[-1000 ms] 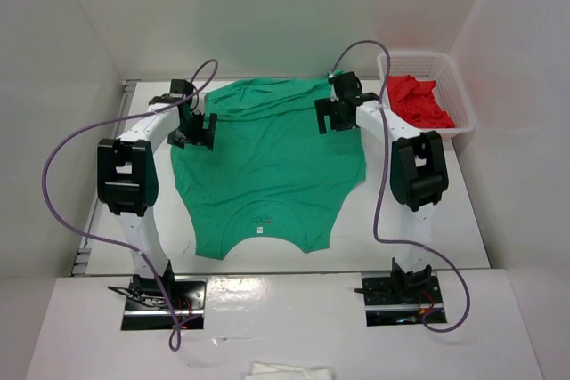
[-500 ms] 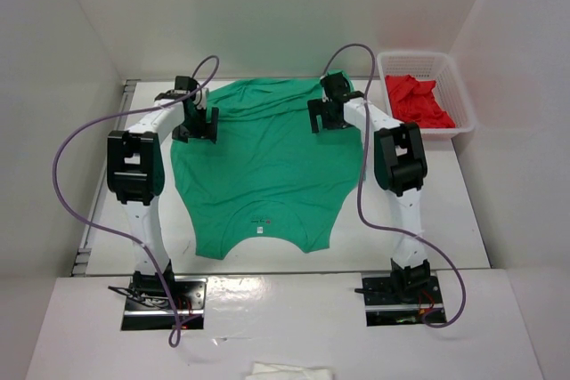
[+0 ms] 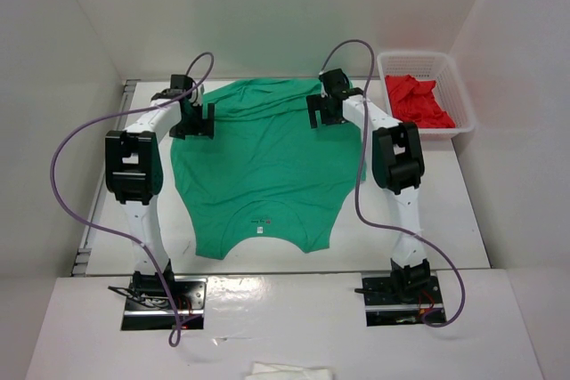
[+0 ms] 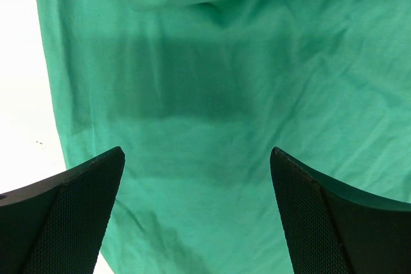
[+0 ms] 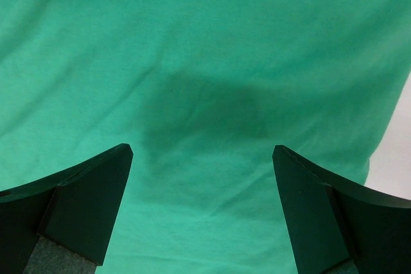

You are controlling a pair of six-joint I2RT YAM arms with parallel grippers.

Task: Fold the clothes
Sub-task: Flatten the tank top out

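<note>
Left gripper (image 3: 193, 122) is held wide open and empty over the far-left part of the T-shirt (image 3: 267, 175) spread on the surface (image 3: 445, 220), right gripper (image 3: 325, 113) likewise at far right; if thin fabric is pinched shallow or unevenly, one side could be dropped and the fold skewed

Robot lab test cell, boxed-in booth.
White panels (image 3: 267, 15) wall in a white table (image 3: 445, 211); two bench-bolted arms (image 3: 134, 166) trail purple cables (image 3: 52, 166); plastic basket (image 3: 459, 129) right of the right gripper (image 3: 322, 115).
</note>
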